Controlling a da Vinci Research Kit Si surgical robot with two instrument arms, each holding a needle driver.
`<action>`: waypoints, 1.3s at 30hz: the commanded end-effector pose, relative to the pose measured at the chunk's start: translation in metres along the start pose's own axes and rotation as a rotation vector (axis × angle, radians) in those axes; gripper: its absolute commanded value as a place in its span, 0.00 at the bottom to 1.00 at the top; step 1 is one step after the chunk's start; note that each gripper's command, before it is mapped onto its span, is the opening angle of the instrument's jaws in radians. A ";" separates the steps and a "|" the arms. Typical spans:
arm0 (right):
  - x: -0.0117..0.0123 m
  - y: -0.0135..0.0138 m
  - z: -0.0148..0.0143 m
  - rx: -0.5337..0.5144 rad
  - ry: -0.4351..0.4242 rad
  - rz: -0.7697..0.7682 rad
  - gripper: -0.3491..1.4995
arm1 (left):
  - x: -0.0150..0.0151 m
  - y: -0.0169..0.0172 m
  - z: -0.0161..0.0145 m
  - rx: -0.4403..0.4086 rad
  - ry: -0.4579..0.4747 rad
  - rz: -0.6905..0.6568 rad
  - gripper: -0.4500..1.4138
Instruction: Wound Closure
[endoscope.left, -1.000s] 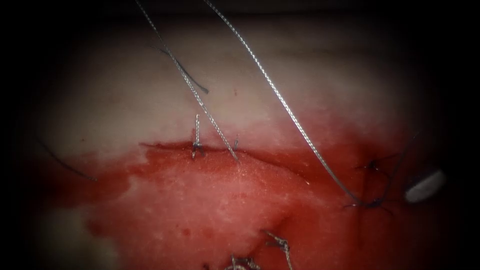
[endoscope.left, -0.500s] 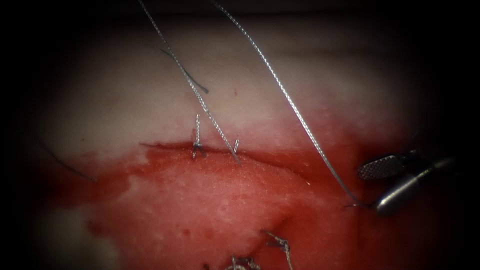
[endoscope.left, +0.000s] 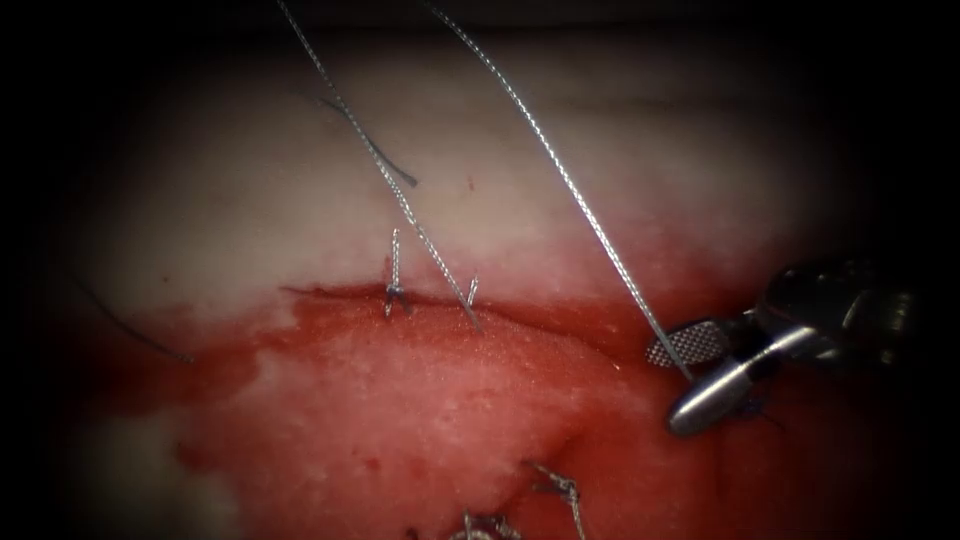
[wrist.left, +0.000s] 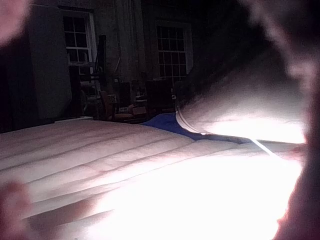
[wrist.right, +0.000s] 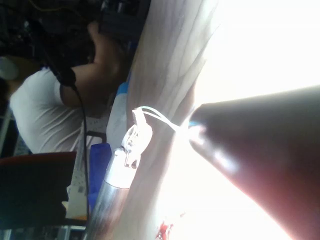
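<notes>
Right hand (endoscope.left: 690, 377) advanced leftward, jaws open astride thread (endoscope.left: 560, 170), holding nothing

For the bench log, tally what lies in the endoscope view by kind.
Right end effector, jaws open at one strand: 1
Long bright thread strands: 2
Thin dark loose thread ends: 2
Tissue: 1
Total: 6
</notes>
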 end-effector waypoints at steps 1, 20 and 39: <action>-0.0017 0.0001 -0.0008 -0.003 -0.010 -0.003 0.40 | 0.0012 0.0009 0.0009 -0.010 0.002 0.007 0.00; -0.0007 -0.0044 -0.0089 0.208 -0.133 0.408 0.00 | -0.0102 -0.0013 0.0005 -0.090 -1.017 0.201 0.89; 0.0017 -0.0011 -0.0003 -0.175 0.128 0.346 0.00 | -0.0077 0.0139 0.0090 -0.250 -1.029 1.216 0.55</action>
